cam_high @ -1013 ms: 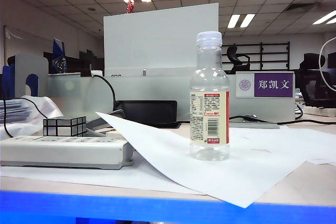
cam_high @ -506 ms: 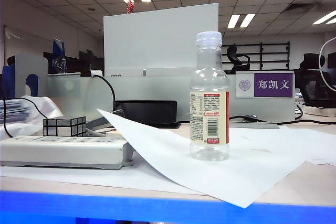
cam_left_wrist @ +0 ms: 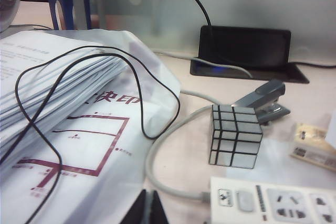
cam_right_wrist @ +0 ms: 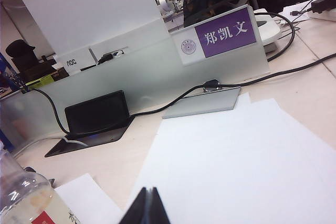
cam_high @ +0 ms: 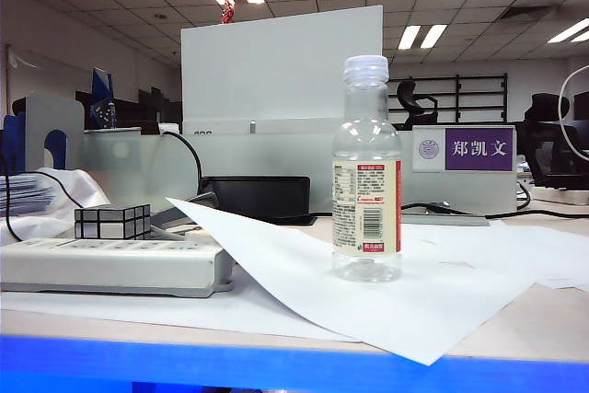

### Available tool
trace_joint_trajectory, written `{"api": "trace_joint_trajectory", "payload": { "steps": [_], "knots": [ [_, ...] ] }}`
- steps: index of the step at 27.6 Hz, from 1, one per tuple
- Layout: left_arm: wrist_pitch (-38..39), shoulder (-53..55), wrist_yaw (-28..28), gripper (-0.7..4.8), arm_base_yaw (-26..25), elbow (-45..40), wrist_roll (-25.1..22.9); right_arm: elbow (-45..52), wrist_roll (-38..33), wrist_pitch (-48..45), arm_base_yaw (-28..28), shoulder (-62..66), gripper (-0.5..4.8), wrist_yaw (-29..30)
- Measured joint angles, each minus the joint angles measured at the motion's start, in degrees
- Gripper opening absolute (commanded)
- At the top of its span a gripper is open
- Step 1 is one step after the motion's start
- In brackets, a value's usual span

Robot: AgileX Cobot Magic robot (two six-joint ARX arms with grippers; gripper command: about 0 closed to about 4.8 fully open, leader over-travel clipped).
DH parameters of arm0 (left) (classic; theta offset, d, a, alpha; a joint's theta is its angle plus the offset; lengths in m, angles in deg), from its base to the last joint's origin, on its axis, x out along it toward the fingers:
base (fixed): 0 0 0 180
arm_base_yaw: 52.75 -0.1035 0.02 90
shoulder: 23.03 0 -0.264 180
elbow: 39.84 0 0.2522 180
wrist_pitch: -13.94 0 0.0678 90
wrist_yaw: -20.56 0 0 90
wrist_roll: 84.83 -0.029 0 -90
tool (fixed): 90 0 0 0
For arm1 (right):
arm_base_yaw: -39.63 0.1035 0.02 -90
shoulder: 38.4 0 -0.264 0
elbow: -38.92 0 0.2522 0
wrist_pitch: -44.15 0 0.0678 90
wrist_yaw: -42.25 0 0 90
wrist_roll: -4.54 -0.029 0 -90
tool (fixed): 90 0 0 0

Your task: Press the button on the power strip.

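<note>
The power strip (cam_high: 110,264) is a long off-white bar with a grey base, lying at the table's left front. Its cord end shows in the left wrist view as power strip (cam_left_wrist: 273,203), with a pale oval button (cam_left_wrist: 244,201) beside the first socket. My left gripper (cam_left_wrist: 149,204) is shut and empty, its tips together above the table to the side of that end, a short way from the button. My right gripper (cam_right_wrist: 148,199) is also shut and empty, over a white sheet (cam_right_wrist: 241,161). Neither gripper shows in the exterior view.
A silver mirror cube (cam_left_wrist: 236,136) and a grey stapler (cam_left_wrist: 262,100) sit just behind the strip. The strip's grey cord (cam_left_wrist: 157,171) loops past a paper stack (cam_left_wrist: 58,82) with a thin black cable. A clear bottle (cam_high: 367,172) stands mid-table on white sheets.
</note>
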Motion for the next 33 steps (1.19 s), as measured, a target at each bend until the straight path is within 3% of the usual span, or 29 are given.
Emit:
{"api": "trace_joint_trajectory", "payload": {
  "steps": [11,23,33],
  "knots": [
    [1.22,0.0,0.04,-0.04,-0.04,0.0,4.28,0.0,0.0,0.0,0.0,0.0,0.03,0.0],
    [1.27,0.0,2.6,-0.04,-0.04,0.0,4.48,0.0,0.0,0.0,0.0,0.0,0.04,0.0],
    [1.27,0.0,0.39,-0.04,-0.04,0.0,4.48,0.0,0.0,0.0,0.0,0.0,0.03,0.0]
  ]
}}
